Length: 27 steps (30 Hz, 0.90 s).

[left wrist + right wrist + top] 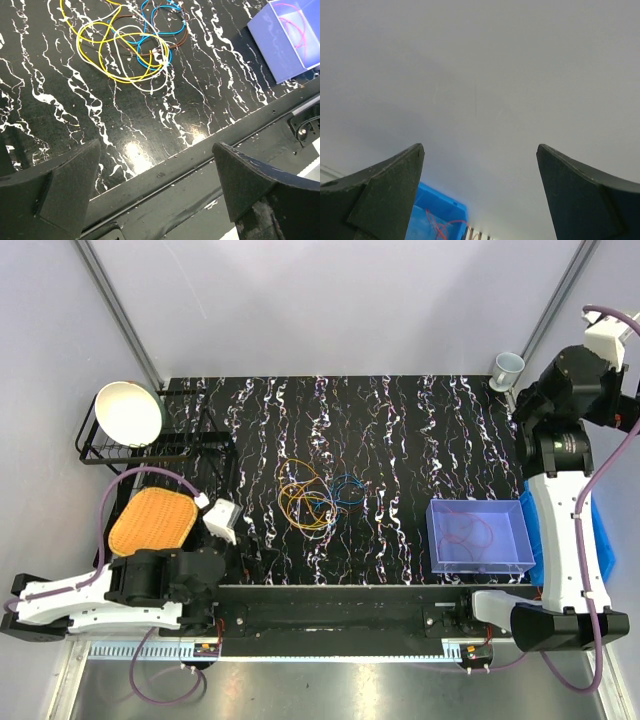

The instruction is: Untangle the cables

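Note:
The cables (315, 498) lie in a loose tangle on the black marbled table (400, 440), left of centre. Orange and yellow loops overlap a blue one. In the left wrist view the cables (125, 50) show as yellow, white, blue and brown loops lying across each other. My left gripper (157, 145) is open and empty, low over the table's near edge, well short of the tangle. My right gripper (480, 147) is open and empty, raised high at the far right and facing the grey wall.
A purple box (480, 537) holding a thin pink wire stands at the right front, also in the left wrist view (295, 35). A blue bin (440, 210) with red wires sits by the right arm. A rack with a white bowl (128, 412), an orange mat (152, 520) and a cup (507, 367) stand around.

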### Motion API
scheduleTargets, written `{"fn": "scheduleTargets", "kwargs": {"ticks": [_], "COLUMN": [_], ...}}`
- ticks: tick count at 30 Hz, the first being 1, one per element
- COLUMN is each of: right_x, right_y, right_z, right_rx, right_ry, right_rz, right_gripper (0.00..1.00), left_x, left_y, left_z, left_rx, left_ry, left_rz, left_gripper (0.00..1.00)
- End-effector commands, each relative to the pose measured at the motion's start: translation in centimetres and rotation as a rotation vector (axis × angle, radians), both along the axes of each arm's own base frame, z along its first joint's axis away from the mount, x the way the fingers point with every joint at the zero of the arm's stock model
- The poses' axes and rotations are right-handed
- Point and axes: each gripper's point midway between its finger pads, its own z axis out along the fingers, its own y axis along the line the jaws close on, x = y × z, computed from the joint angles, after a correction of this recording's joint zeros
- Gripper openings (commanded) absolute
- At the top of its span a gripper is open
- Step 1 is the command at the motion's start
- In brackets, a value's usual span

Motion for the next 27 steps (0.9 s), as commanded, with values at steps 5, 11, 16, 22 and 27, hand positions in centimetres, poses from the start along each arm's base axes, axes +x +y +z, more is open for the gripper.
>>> {"fn": "scheduleTargets", "kwargs": {"ticks": [5,11,16,22,27], "right_x": [4.1,8.0,6.7,5.7,7.7], "right_y": [4.6,9.8,9.3,12.3,20.3], "right_z": [-2.3,-8.2,-12.7,-13.9,-14.4], "right_rx": [0.361,0.713,0.757,0.897,1.181], "right_ry": [-0.114,-0.012,-0.131,-0.255,-0.216], "right_rz": [0.397,0.544,0.445,0.576,0.943], "right_gripper": [0.98,1.00,1.00,1.00,0.96], "left_x": [1.2,1.3,1.2,0.6,2.1], "left_y": [-0.4,-2.4,-3.7,-6.2,-6.6], "left_z": [0.3,0.1,0.1,0.7,0.3], "left_rx": [0.053,0.176,0.211,0.167,0.174], "left_ry": [-0.039,-0.044,-0.052,-0.053,-0.007], "left_rz": [0.062,0.036,-0.016,-0.101,-0.041], "left_gripper": [0.99,0.99,0.99,0.99,0.99]}}
